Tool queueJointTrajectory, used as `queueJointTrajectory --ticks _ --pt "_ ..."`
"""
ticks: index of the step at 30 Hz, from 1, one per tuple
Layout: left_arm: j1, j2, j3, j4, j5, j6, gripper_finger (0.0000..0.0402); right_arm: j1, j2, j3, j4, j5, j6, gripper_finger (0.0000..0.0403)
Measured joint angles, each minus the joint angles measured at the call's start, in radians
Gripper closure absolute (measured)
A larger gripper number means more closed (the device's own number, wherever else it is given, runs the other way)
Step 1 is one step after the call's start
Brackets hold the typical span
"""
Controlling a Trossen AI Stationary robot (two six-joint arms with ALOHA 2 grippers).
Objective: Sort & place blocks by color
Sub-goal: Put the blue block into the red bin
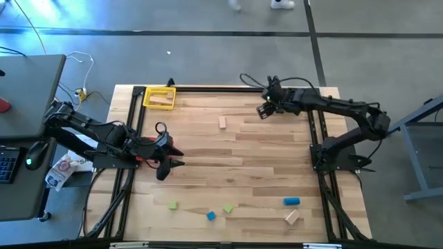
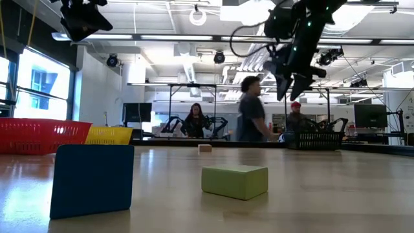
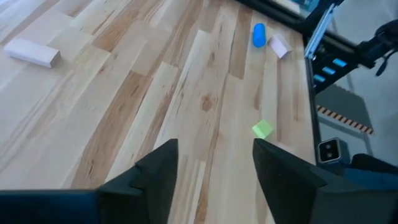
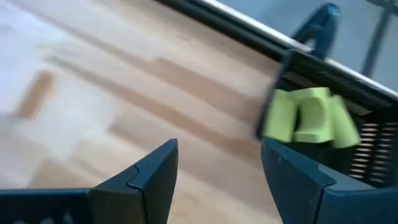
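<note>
Near edge of the surface (image 1: pixel 263 138): two green blocks (image 1: pixel 172 205) (image 1: pixel 228 208), two blue blocks (image 1: pixel 211 216) (image 1: pixel 291 201) and a tan block (image 1: pixel 292 217). Mid-surface: left gripper (image 1: pixel 173 156), fingers apart and empty; a lone tan block (image 1: pixel 223 122) lies farther back. Far edge: yellow bin (image 1: pixel 159 97) holding tan blocks; right gripper (image 1: pixel 264 111), fingers apart and empty, near a black bin (image 4: pixel 348 124) holding green blocks (image 4: pixel 308 117).

I see yellow mesh bin (image 1: pixel 159 97) at wooden table (image 1: pixel 263 138) far-left corner, tan blocks (image 1: pixel 163 101) inside | lone tan wooden block (image 1: pixel 223 122) mid-table | near edge: two light green blocks (image 1: pixel 172 205), blue cube (image 1: pixel 211 216) between; blue bar (image 1: pixel 291 201) and tan bar (image 1: pixel 292 217) rightward
</note>
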Motion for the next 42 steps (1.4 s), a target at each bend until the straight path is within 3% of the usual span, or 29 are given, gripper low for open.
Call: queueJointTrajectory --ticks 4,9,18,29,42 --pt "0.000 0.035 0.000 0.004 0.000 0.012 0.0178 0.108 -0.021 0.000 0.004 0.001 0.050 0.0188" --pt "-0.026 0.113 0.000 0.058 0.003 0.072 0.0172 0.222 -0.020 0.000 0.020 0.002 0.101 0.0188" --pt "-0.106 0.268 0.000 0.318 0.078 0.349 0.0174 0.343 -0.020 0.000 0.049 0.043 0.154 0.0188" --pt "-0.123 0.417 0.000 0.566 0.298 0.650 0.0174 0.376 -0.019 0.000 0.063 0.056 0.189 0.0188" --pt "-0.023 0.490 0.020 0.709 0.439 0.751 0.0174 0.376 -0.019 0.000 0.103 0.057 0.186 0.0188"
